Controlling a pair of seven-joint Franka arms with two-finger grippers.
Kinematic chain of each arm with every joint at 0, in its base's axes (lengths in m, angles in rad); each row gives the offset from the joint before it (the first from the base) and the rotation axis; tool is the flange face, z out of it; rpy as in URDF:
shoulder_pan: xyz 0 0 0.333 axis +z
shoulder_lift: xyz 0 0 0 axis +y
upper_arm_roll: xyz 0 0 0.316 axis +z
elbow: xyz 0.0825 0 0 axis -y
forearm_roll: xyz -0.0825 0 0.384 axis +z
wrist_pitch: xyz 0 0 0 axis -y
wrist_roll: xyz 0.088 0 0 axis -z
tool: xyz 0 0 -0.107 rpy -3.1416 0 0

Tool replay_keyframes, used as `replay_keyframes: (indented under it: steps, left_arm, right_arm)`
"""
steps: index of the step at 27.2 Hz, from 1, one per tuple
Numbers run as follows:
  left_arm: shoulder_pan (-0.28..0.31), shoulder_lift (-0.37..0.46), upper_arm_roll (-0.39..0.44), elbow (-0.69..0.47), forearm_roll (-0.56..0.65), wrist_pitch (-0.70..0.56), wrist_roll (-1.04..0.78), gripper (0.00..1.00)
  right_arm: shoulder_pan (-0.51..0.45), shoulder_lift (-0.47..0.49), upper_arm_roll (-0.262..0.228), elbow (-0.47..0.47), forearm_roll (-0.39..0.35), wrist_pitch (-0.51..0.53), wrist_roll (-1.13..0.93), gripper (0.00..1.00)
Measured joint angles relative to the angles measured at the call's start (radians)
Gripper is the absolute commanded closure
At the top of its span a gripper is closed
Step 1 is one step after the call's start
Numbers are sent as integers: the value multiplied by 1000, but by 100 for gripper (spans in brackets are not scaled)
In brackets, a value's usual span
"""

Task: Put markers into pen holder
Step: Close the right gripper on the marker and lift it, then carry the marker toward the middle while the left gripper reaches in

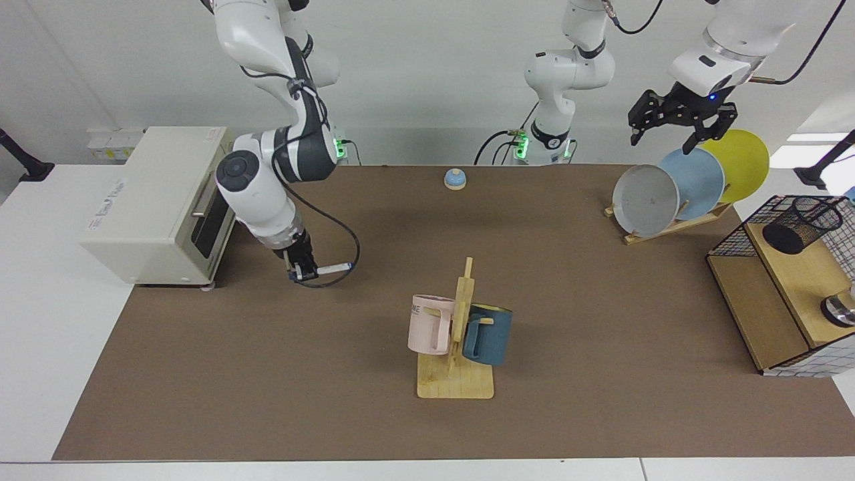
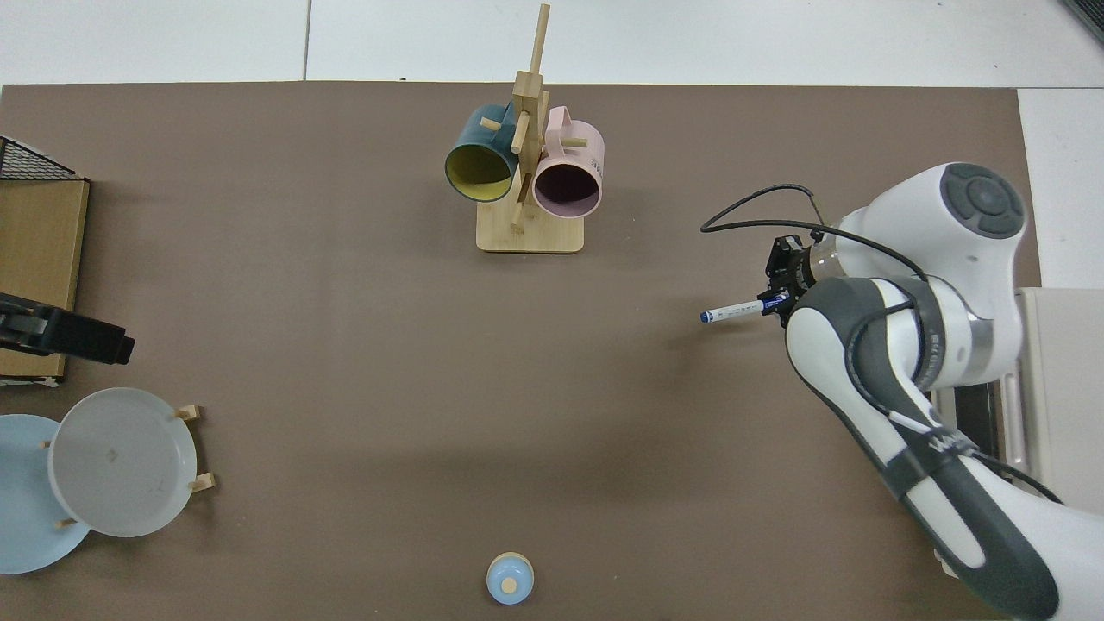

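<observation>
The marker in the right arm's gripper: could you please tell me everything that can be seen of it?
The marker is a slim white-barrelled pen with a dark blue tip at its free end and small print along the barrel. It lies roughly level, lifted clear of the brown table mat, pointing toward the mug stand side. The right gripper is shut on its other end; nothing else touches it.
</observation>
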Motion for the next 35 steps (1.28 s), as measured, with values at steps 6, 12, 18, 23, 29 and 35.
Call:
replay_keyframes:
  steps: [6, 12, 18, 23, 29, 35]
  left_arm:
    - [0, 0, -1, 0, 0, 0, 0, 0]
    - [0, 0, -5, -1, -2, 0, 1, 0]
    - [-1, -3, -14, -12, -5, 0, 10, 0]
    - [-2, -5, -20, -16, -28, 2, 43, 3]
    - [-3, -8, -24, -24, -49, 65, 200, 5]
    - [-4, -10, -45, -45, -89, 115, 422, 3]
  right_arm:
    - [0, -115, 1, 66, 0, -194, 0, 100]
    - [5, -198, 11, 91, 0, -286, -1, 100]
    - [44, -293, 18, 94, 44, -348, 15, 100]
    - [129, -319, 21, 94, 61, -350, 146, 100]
    - [271, -317, 25, 94, 62, -291, 300, 100]
    - [357, -314, 27, 92, 62, -215, 397, 100]
